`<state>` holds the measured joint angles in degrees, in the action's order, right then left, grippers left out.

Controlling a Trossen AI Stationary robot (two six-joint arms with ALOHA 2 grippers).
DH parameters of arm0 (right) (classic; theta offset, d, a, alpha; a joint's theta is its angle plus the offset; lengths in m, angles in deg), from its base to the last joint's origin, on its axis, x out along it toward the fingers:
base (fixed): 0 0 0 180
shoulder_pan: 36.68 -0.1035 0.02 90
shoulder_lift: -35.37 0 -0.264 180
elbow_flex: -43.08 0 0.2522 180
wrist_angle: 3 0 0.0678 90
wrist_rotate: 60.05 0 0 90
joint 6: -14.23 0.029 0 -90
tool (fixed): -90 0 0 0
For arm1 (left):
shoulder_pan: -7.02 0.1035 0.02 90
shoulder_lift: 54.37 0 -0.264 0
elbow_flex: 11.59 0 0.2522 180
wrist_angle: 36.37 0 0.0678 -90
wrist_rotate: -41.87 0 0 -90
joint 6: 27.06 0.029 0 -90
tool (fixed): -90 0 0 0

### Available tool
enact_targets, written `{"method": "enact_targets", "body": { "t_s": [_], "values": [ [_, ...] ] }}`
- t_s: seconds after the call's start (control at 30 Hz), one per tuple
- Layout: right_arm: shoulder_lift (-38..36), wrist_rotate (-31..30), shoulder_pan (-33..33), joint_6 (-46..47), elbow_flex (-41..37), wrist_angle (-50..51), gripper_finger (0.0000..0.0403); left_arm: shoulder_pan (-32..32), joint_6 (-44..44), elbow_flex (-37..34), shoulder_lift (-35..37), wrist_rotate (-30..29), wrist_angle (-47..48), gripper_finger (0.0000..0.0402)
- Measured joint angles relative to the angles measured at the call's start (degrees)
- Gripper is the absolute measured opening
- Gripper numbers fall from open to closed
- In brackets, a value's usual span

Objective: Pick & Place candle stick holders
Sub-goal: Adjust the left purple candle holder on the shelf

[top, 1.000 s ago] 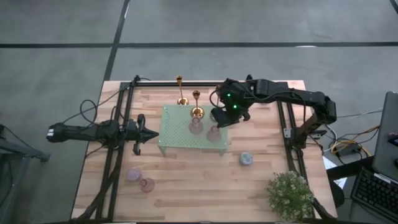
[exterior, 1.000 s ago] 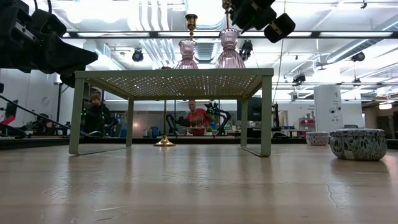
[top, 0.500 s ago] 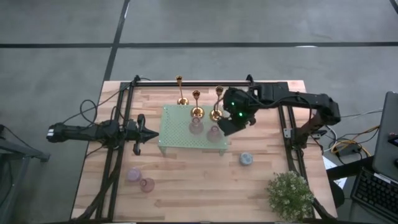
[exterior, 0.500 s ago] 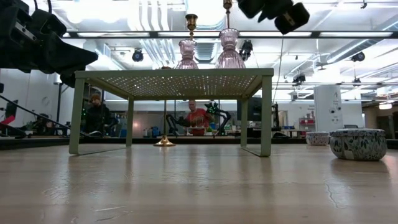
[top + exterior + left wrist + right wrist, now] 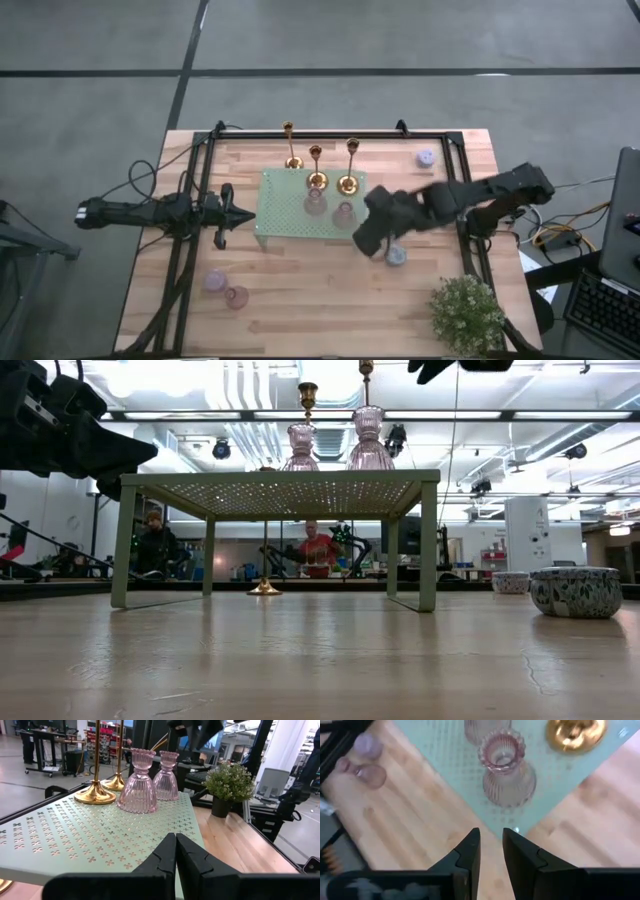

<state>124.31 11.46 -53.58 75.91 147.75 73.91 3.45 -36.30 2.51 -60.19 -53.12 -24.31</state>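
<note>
Three candle stick holders (image 5: 316, 167): two on the green stand (image 5: 285, 215), one on the table behind it, all beyond the right gripper (image 5: 491, 851), jaws narrowly apart, empty. Two pink vases (image 5: 506, 770) ahead. Left gripper (image 5: 175, 851) closed, empty.

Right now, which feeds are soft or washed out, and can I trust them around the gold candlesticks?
High view: even light, but the right gripper smears with motion. Low view: ceiling lights backlight the green stand, candlesticks crop at the top. Right wrist view: soft throughout, the pink glass holder hazy. Left wrist view: sharpest, gold bases glint.
</note>
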Motion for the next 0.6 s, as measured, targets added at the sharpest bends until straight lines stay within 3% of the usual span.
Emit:
{"method": "enact_targets", "body": {
  "t_s": [0.23, 0.47, 0.6],
  "values": [
    [2.8, -14.8, -7.1, 2.4, -6.7, -12.1, 0.0084, 0.0, 0.0, 0.0, 0.0, 0.0, -0.1, 0.0014],
    [7.0, -19.2, -8.9, 2.2, -11.4, -22.7, 0.0064, 0.0, 0.0, 0.0, -0.4, 0.0, -0.1, 0.0014],
    [8.7, -23.5, -9.9, 0.1, -12.3, -23.1, 0.0046, 0.0, 0.0, 0.0, -0.7, 0.0, -0.1, 0.0014]
  ]
}}
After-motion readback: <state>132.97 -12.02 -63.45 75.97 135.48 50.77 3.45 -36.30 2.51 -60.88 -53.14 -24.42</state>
